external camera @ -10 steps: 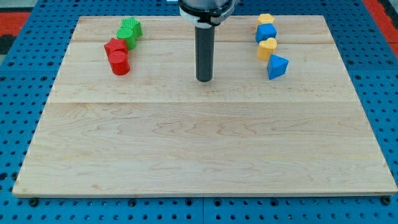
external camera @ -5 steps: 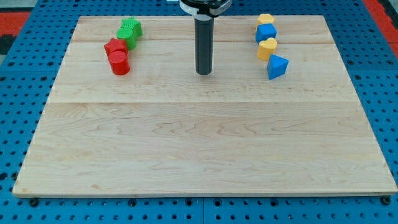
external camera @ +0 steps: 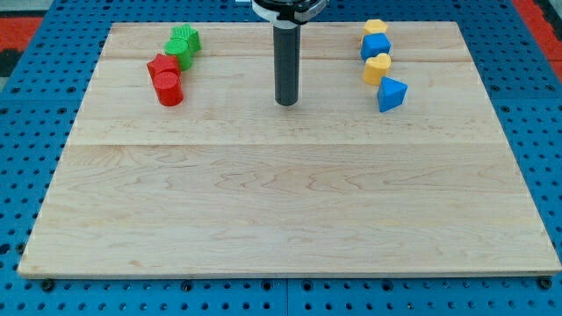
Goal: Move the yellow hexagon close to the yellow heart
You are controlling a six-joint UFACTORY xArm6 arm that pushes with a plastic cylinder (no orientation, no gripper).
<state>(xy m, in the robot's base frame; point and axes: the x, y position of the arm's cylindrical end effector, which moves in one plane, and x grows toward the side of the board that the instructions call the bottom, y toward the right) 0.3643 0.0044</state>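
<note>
Light: bright, even, from above
Shadows: faint, short, under the blocks
Glare: none on the table (external camera: 281,211)
Focus: sharp throughout, no blur

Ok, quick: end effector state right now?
My tip: a bare rod, holding nothing, touching no block, mid-board between the red blocks and the yellow heart.

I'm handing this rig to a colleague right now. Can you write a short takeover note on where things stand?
My tip rests on the board, upper middle, touching no block.
The yellow hexagon tops a column at the view's upper right. Below it come a blue block, then the yellow heart, then another blue block.
Red blocks and green blocks sit at the upper left, well clear of the job.
Done: nothing visible; the blue block separates hexagon and heart.
Left: bring the tip right and push the hexagon next to the heart.
</note>
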